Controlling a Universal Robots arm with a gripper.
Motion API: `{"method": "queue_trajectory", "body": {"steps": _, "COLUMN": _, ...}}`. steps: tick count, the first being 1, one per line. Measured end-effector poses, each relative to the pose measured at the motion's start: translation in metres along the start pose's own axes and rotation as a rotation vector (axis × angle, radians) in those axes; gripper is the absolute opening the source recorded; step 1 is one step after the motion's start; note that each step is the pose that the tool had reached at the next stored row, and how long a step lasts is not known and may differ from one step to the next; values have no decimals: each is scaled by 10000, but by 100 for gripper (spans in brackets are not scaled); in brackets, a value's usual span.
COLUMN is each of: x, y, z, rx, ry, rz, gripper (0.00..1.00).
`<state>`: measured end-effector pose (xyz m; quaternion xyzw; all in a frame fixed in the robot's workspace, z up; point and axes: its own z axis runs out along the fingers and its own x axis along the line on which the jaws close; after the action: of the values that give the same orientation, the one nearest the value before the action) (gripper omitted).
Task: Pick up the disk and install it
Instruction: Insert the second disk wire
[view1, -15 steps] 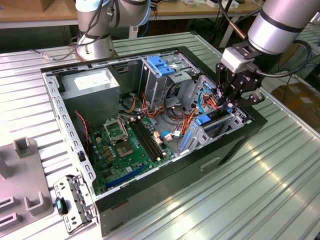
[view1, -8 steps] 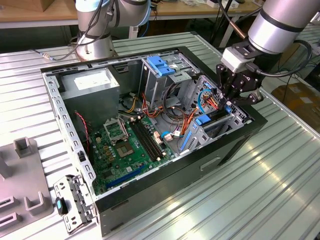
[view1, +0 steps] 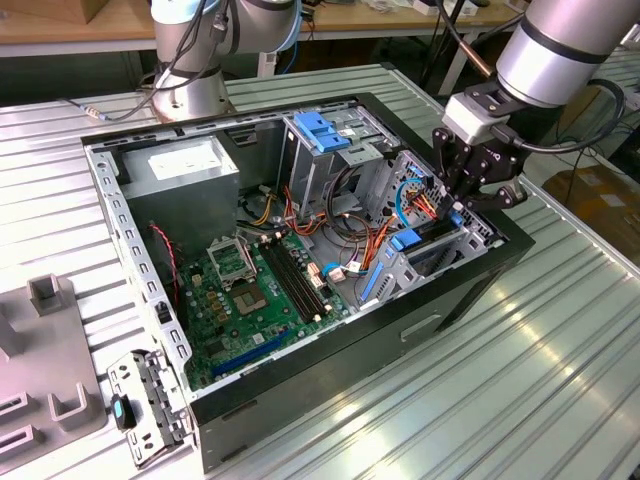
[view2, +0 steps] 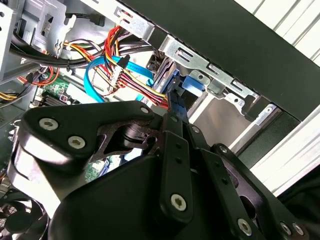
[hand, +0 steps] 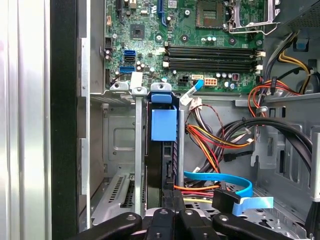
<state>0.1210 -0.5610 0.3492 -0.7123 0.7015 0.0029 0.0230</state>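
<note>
The disk (hand: 162, 160) stands on edge in the drive bay of the open computer case (view1: 470, 290). Its blue plastic rail tab (hand: 164, 125) faces up. In the exterior view the disk (view1: 432, 243) sits in the bay at the case's right end. My gripper (view1: 456, 207) hangs directly over that bay. In both wrist views the black fingers (view2: 175, 130) lie pressed together, and their tips rest at the disk's blue rail end (view2: 176, 82). The gripper (hand: 173, 196) is shut, and nothing shows between its fingers.
Orange, yellow and red wire bundles (hand: 210, 145) and a light-blue flat cable (hand: 227, 182) crowd the space beside the bay. The motherboard (view1: 250, 290), a grey power-supply box (view1: 185, 165) and a blue-topped drive cage (view1: 325, 135) fill the case. A second arm's base (view1: 190, 80) stands behind it.
</note>
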Motion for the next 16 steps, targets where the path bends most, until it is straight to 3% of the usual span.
{"method": "queue_trajectory", "body": {"steps": 9, "x": 0, "y": 0, "z": -15, "rx": -5, "ry": 3, "rz": 0, "gripper": 11}}
{"method": "queue_trajectory", "body": {"steps": 16, "x": -3, "y": -2, "z": -83, "rx": -61, "ry": -23, "rz": 3, "gripper": 11}}
